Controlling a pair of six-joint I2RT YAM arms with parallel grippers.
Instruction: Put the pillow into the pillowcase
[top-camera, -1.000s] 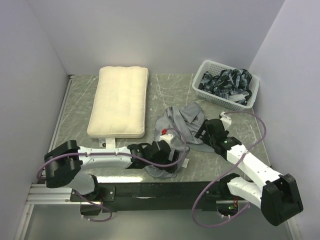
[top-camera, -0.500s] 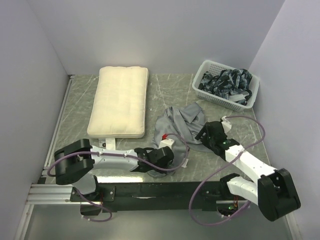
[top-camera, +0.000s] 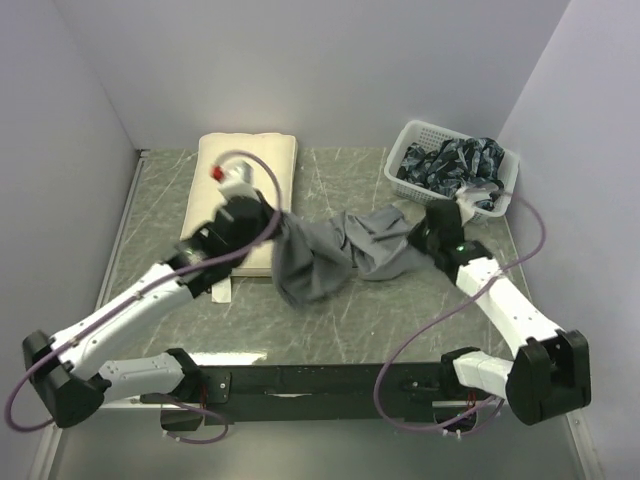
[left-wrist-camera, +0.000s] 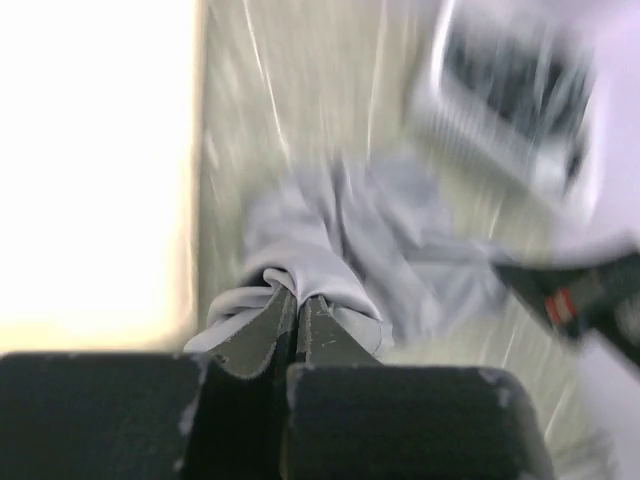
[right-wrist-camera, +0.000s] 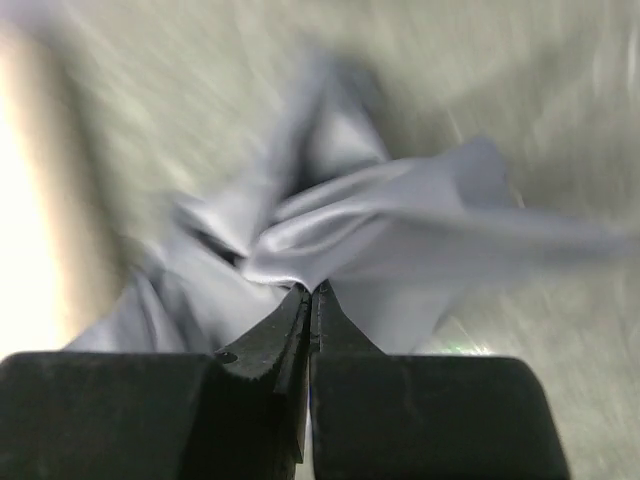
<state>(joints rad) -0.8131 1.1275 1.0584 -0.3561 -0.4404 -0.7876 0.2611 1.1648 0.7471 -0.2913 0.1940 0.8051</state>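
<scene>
The grey pillowcase (top-camera: 330, 255) hangs from my raised left gripper and runs to my lower right gripper, its middle lying on the table. My left gripper (top-camera: 277, 226) is lifted above the pillow's near right corner and is shut on the pillowcase's left end. In the left wrist view that gripper (left-wrist-camera: 297, 295) pinches a fold of the grey pillowcase (left-wrist-camera: 380, 230). My right gripper (top-camera: 421, 238) is shut on the right end; in the right wrist view the gripper (right-wrist-camera: 312, 288) bites a fold of the pillowcase (right-wrist-camera: 400, 240). The cream pillow (top-camera: 240, 165) lies flat at the back left, partly hidden by my left arm.
A white basket (top-camera: 415, 130) with dark patterned cloth stands at the back right, just behind my right wrist. The grey-green table (top-camera: 350, 320) shows below the hanging cloth. White walls close in the left, back and right sides.
Both grippers have closed on the pillowcase. The left arm swung up and back toward the pillow, lifting the cloth's left end off the table and pulling it out; the right gripper moved slightly back.
</scene>
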